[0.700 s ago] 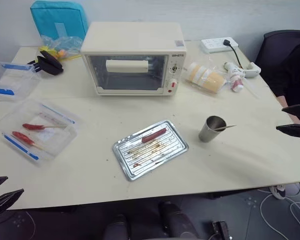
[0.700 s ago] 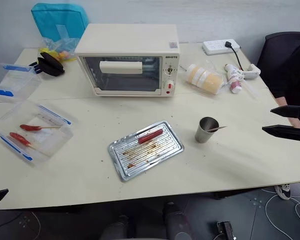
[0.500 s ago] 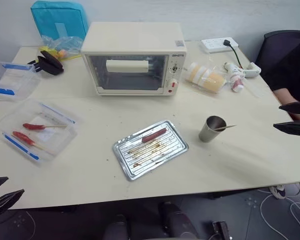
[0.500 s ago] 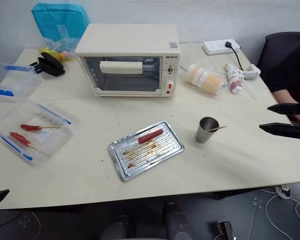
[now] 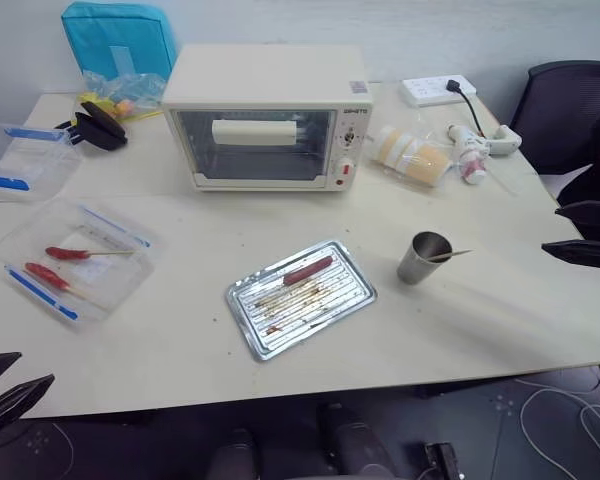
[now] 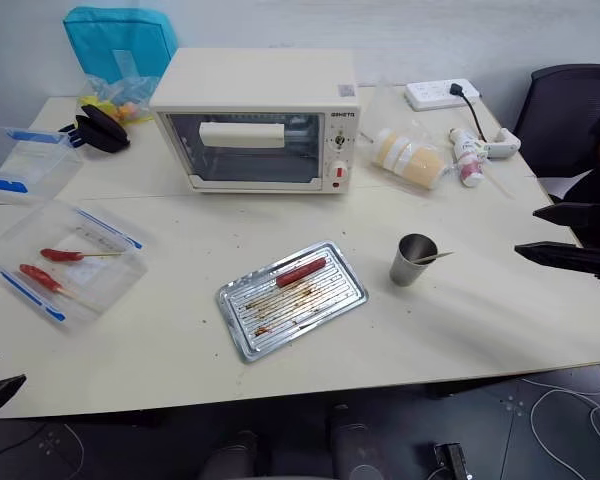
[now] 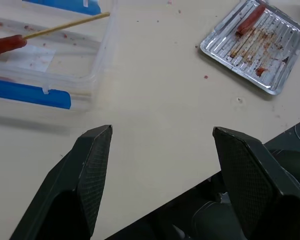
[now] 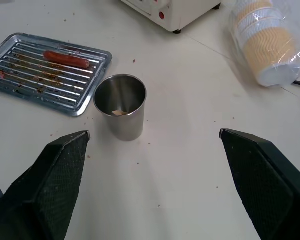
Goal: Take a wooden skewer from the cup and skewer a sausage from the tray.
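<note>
Skewer propped in cup for easy picking, sausage flat on tray, both jaws spread, empty, off counter edges.

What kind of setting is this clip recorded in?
Probably an office or lab staged as a snack-prep bench: a toaster oven on a plain table, an office chair and loose cables on the floor.

- My two head views look forward and down over the whole table from well back.
- My left wrist view sits low and close over the near table edge; my right looks at the cup from over by the right table edge.
- Both wrist views share the tray.
</note>
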Tool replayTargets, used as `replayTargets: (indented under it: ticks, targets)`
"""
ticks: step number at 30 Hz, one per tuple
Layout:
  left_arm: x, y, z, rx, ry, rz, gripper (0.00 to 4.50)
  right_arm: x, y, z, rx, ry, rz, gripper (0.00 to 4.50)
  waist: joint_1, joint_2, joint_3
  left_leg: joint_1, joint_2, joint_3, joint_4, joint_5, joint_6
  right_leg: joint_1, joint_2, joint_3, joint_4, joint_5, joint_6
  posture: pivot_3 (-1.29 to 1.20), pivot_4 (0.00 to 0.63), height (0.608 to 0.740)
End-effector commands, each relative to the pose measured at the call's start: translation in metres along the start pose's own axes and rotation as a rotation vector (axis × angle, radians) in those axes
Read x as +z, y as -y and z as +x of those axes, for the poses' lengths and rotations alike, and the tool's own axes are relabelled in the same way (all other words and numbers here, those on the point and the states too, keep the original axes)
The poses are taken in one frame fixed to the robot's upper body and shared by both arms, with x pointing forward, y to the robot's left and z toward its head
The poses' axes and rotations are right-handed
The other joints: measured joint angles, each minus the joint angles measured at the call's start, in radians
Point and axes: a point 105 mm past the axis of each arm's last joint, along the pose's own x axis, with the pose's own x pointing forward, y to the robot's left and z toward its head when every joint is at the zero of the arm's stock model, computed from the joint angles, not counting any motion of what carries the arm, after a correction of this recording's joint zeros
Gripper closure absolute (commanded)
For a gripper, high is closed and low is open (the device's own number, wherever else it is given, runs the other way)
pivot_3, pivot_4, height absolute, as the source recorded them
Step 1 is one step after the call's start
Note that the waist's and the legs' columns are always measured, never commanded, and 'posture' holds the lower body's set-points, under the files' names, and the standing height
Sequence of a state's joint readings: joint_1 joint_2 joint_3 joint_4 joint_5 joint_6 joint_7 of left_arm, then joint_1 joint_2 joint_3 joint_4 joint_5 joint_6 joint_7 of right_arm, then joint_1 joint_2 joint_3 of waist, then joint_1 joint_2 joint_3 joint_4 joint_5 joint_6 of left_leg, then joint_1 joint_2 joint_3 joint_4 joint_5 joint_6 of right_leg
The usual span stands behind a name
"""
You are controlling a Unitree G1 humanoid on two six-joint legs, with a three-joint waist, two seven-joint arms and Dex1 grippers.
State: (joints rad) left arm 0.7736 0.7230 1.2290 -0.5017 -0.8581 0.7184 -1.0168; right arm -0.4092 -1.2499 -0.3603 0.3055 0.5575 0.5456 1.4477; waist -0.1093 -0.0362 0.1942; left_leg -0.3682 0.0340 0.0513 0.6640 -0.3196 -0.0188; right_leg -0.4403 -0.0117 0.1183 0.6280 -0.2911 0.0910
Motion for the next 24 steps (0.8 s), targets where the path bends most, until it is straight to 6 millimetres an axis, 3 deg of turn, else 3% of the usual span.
replayTargets:
  ticks: [1, 14, 20, 24]
  targets:
    - [0.006, -0.001, -0.001, 0.002, 0.013, 0.028, 1.1, 0.009, -0.001, -0.002, -0.013, 0.024, -0.042, 0.16, 0.0, 0.0, 0.0, 0.0, 0.0, 0.0, 0.0, 0.0, 0.0, 0.0, 0.0, 0.0, 0.0, 0.0, 0.0, 0.0, 0.15, 0.74]
    - [0.025, -0.005, 0.016, -0.034, 0.102, 0.049, 1.1, 0.007, 0.002, 0.0, -0.061, 0.07, -0.026, 0.16, 0.001, 0.0, 0.0, 0.0, 0.0, 0.0, 0.0, 0.0, 0.0, 0.0, 0.0, 0.0, 0.001, 0.005, 0.009, 0.0, 0.15, 0.74]
    - [0.041, 0.009, 0.037, -0.175, 0.122, 0.08, 1.07, 0.003, -0.001, 0.004, -0.098, 0.125, 0.051, 0.08, 0.004, 0.002, 0.0, 0.0, 0.0, 0.0, 0.001, 0.0, 0.0, 0.0, 0.0, 0.0, 0.002, 0.007, 0.013, 0.0, 0.15, 0.74]
    - [0.054, 0.023, 0.059, -0.299, 0.137, 0.12, 1.07, -0.012, -0.009, 0.011, -0.151, 0.147, 0.073, 0.08, 0.013, 0.002, -0.001, 0.0, 0.0, -0.001, 0.001, 0.0, 0.0, 0.0, 0.001, -0.001, 0.004, 0.009, 0.016, 0.0, 0.15, 0.74]
